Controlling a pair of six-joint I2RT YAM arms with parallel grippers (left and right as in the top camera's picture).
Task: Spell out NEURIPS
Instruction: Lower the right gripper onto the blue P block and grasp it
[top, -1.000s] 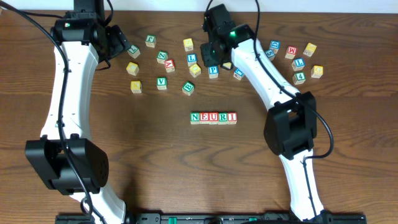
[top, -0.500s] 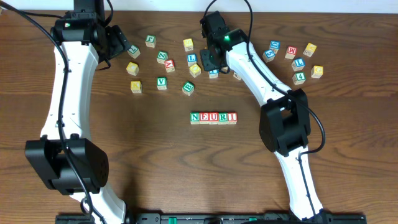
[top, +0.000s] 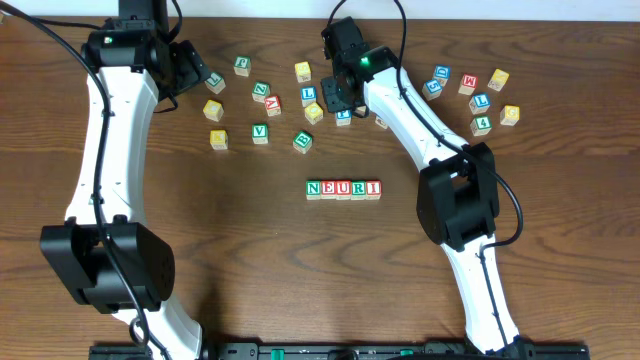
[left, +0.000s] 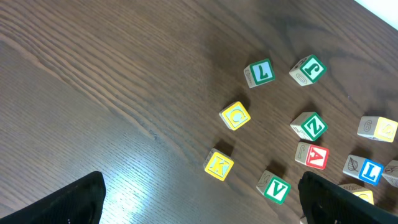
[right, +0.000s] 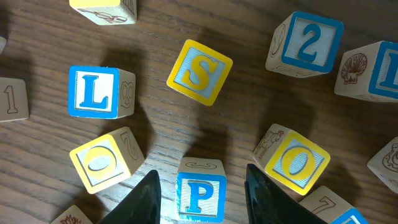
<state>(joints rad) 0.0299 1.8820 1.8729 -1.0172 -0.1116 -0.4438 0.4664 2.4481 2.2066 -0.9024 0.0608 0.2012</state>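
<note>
- right gripper (right: 200, 186): jaws part-way spread, above the P cube (right: 200, 194), fingers not yet down beside it.
- a thin gap seems to show on both sides of the cube, so no pinch.
- P cube: blue-framed P face up, letter upright in the wrist view, sides square to the fingers; a cube, so no long axis.
- P cube sits on the desk (top: 250, 260), centred below the right fingers, in the loose scatter at the back.
- yellow S cube (right: 199, 71): just beyond the P cube, turned a little, apart from the gripper.
- NEURI row (top: 343, 189): five cubes touching, line running left-right in the overhead view, letters up, well in front of the right gripper.
- left gripper (left: 199, 186): jaws spread wide, holding nothing, above the desk near the yellow K cube (left: 219, 165).
</note>
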